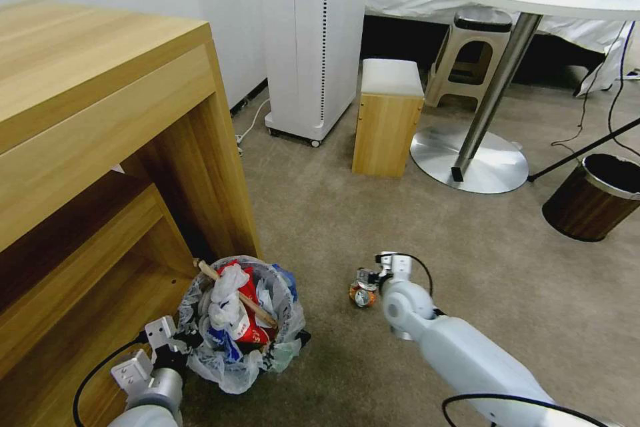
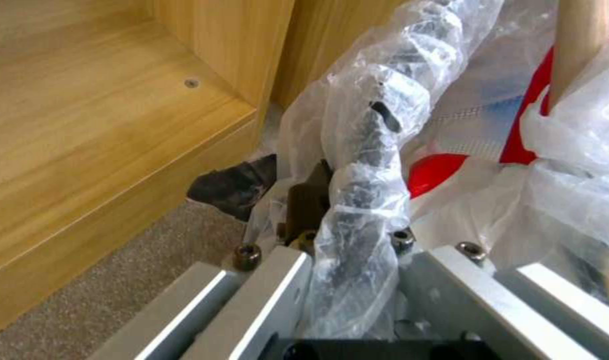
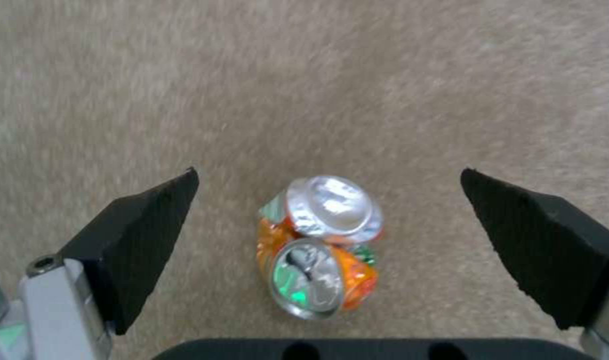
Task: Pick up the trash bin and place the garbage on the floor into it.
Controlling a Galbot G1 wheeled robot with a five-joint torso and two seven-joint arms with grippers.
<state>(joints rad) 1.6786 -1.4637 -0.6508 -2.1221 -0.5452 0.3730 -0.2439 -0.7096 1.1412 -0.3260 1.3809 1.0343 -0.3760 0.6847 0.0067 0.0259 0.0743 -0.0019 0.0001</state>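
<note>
The trash bin [image 1: 241,320], lined with a crinkly plastic bag, stands on the beige floor [image 1: 480,260] beside the wooden desk. It holds red wrappers, white tissue and a wooden stick [image 1: 237,293]. My left gripper [image 1: 189,341] is shut on the bin's near-left rim; the left wrist view shows the bag-wrapped rim [image 2: 368,165] pinched in the left gripper [image 2: 351,215]. A crushed orange can [image 1: 363,295] lies on the carpet to the bin's right. My right gripper [image 1: 372,276] hovers just over it, open. In the right wrist view the can [image 3: 321,245] sits between the right gripper's [image 3: 328,173] spread black pads [image 3: 141,235].
A wooden desk with open shelves [image 1: 100,147] fills the left, close against the bin. Farther off stand a white appliance [image 1: 313,40], a small wooden stool [image 1: 387,117], a round table's metal base [image 1: 470,160] and a dark brown bin [image 1: 593,199]. Cables trail at the right.
</note>
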